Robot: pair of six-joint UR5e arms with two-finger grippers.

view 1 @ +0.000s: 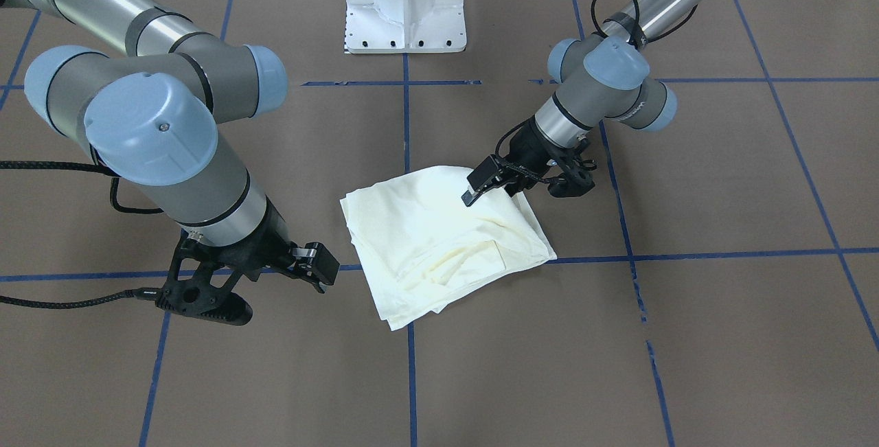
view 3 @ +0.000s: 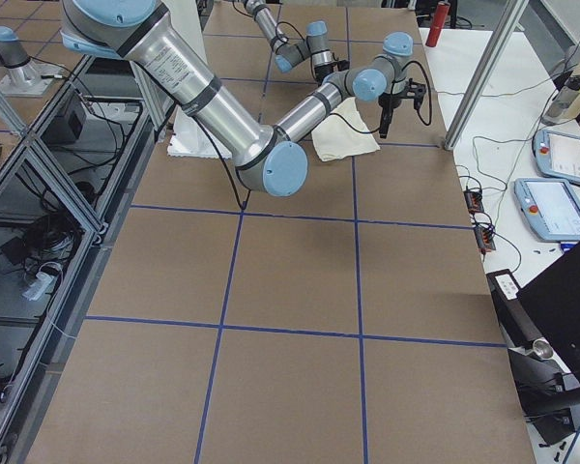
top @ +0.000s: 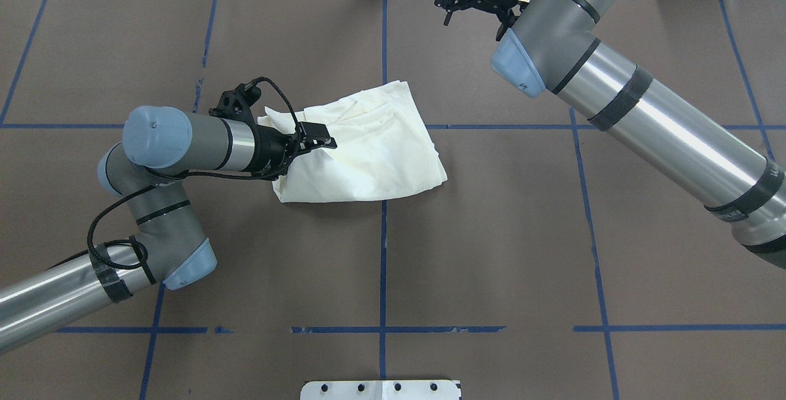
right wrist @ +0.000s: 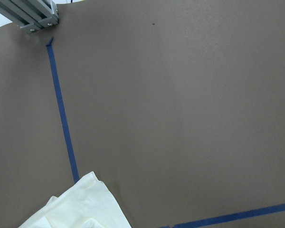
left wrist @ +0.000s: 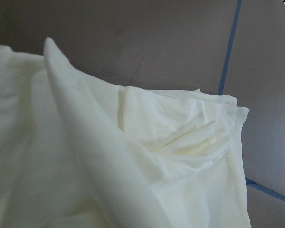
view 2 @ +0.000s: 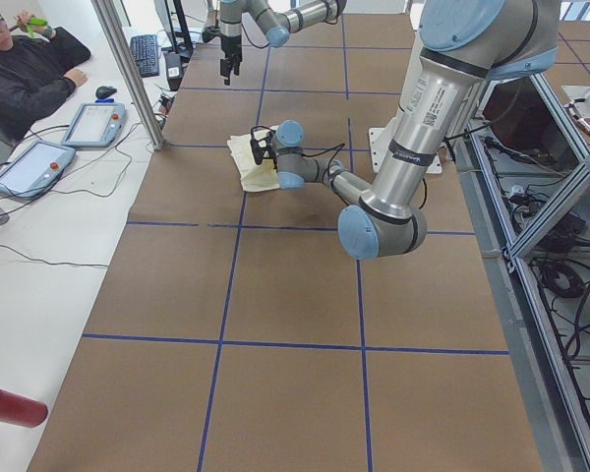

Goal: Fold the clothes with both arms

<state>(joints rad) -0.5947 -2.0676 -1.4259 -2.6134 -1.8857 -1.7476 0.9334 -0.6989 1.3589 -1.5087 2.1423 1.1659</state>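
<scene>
The clothes are one cream shirt (view 1: 426,241) lying folded into a rough square near the table's middle, plain side up, with a few layered folds (left wrist: 190,140). It also shows in the overhead view (top: 368,154). My left gripper (view 1: 568,182) hovers low at the shirt's edge on the robot's left side (top: 238,101). It looks open and holds no cloth, and its wrist camera sits over the fabric. My right gripper (view 1: 206,296) hangs over bare table well off the shirt's other side (top: 473,0). It appears open and empty. Its wrist view catches only a shirt corner (right wrist: 80,204).
The white base block (view 1: 405,14) stands at the robot's edge of the table. Blue tape lines (top: 383,228) grid the brown surface. Beyond the far edge a person (view 2: 29,69) sits at a desk with control tablets (view 2: 93,123), behind a metal post (view 2: 128,69).
</scene>
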